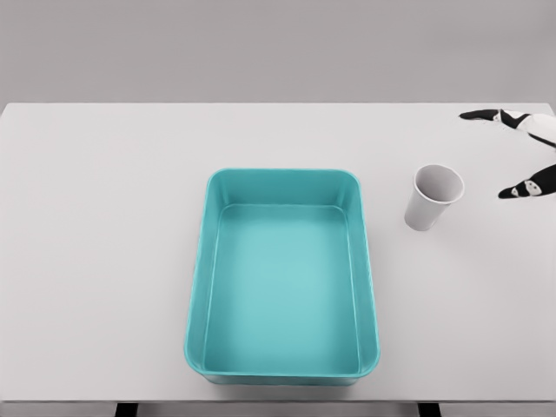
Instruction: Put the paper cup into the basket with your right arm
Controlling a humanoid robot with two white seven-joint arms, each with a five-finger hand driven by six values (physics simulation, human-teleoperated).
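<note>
Item: white paper cup (433, 196), upright on table (95, 217) right of empty teal basket (283, 274), ungrasped; right hand (524, 152) near, fingers spread, holding nothing; advised: wrap cup's mid-wall gently, avoiding tipping or crushing.

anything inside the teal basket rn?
Nothing: the teal basket shows a bare floor. The paper cup stands upright on the table, right of it. Table beneath the basket is hidden.
</note>
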